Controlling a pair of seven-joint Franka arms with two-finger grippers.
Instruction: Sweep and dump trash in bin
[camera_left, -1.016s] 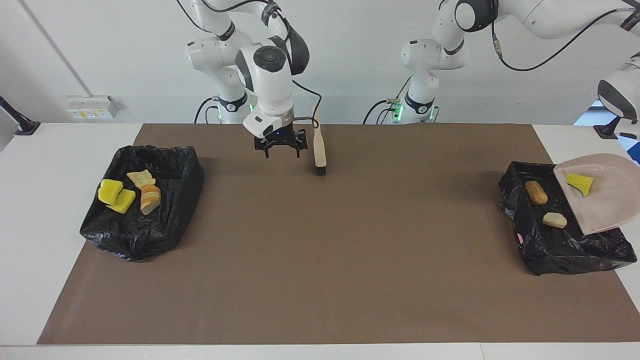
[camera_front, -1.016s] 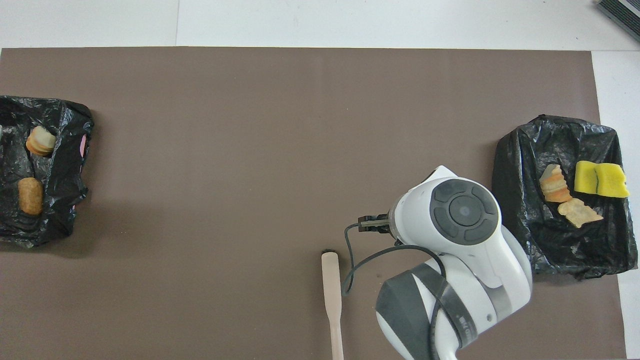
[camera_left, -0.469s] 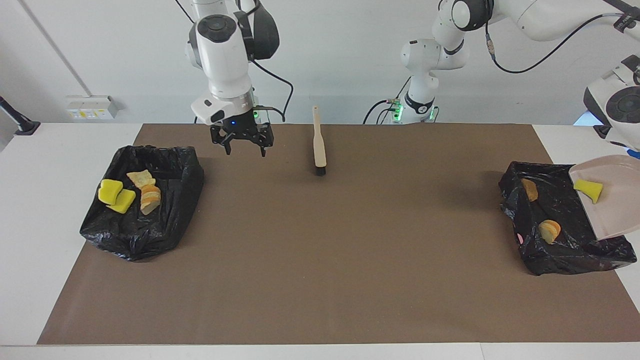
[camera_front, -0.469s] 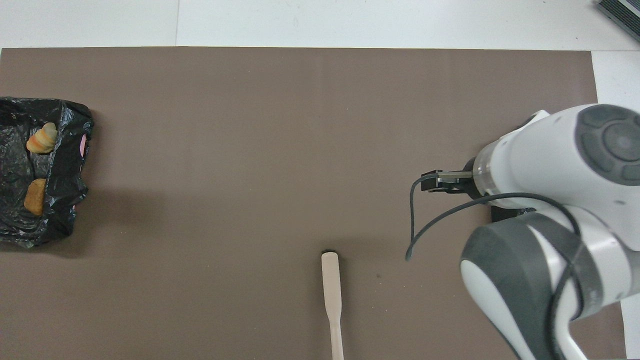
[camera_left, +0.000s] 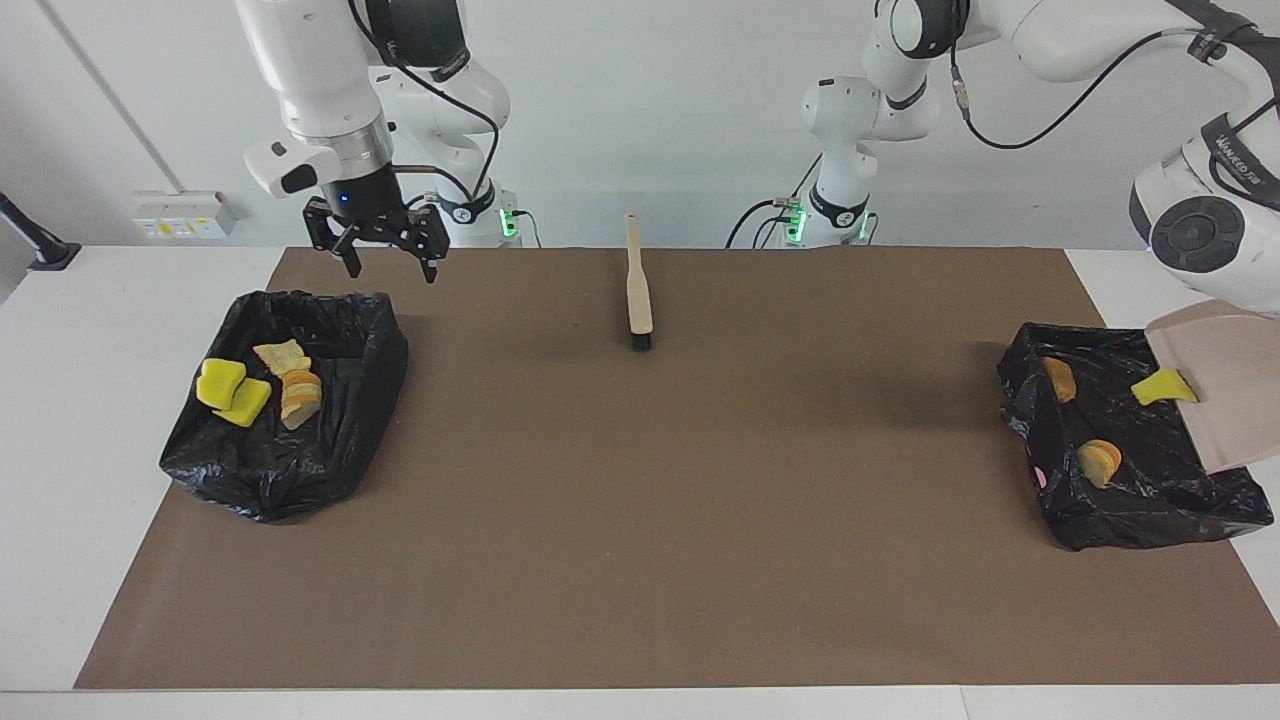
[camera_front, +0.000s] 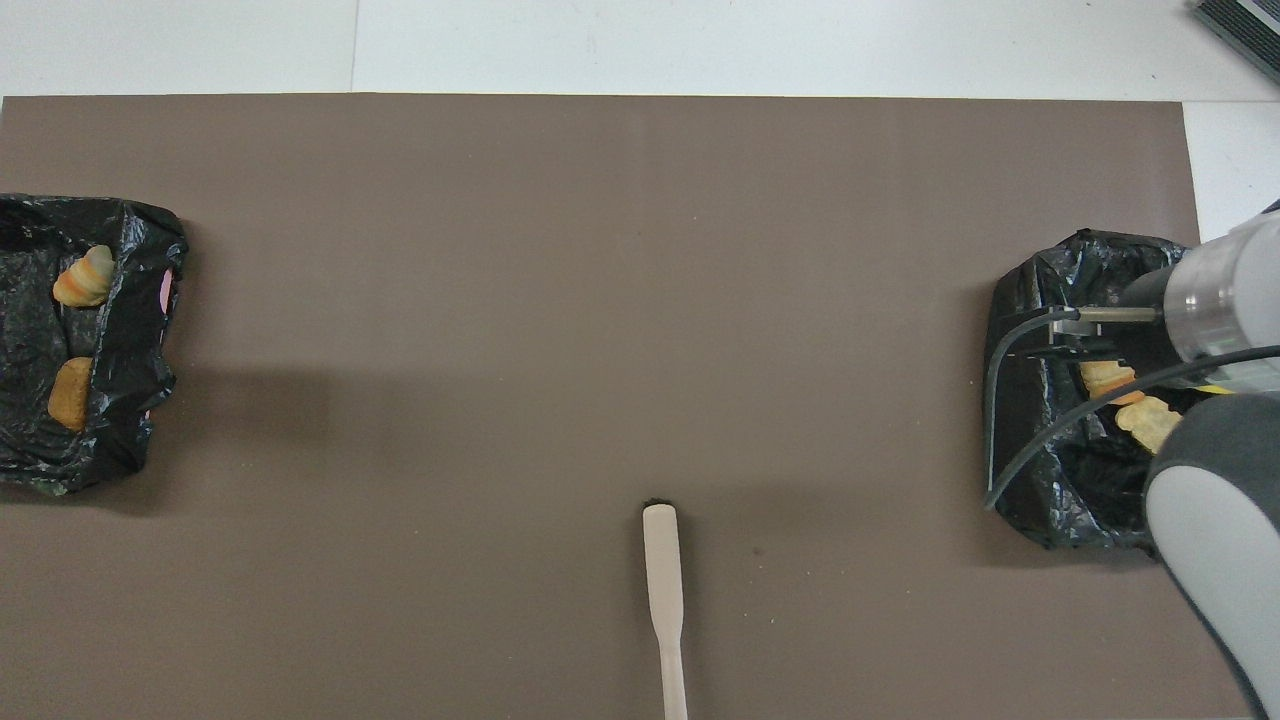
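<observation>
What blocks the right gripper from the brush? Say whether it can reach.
Probably yes. The right gripper hangs open over the black bin at its own end; the brush lies on the mat, with nothing between them.

Right gripper (camera_left: 380, 262) raised, fingers spread; left arm raised, bent downward

Plain white wall (camera_left: 700, 120), socket strip (camera_left: 185, 214) mounted; white table (camera_left: 90, 420) under brown mat (camera_left: 640, 520).
</observation>
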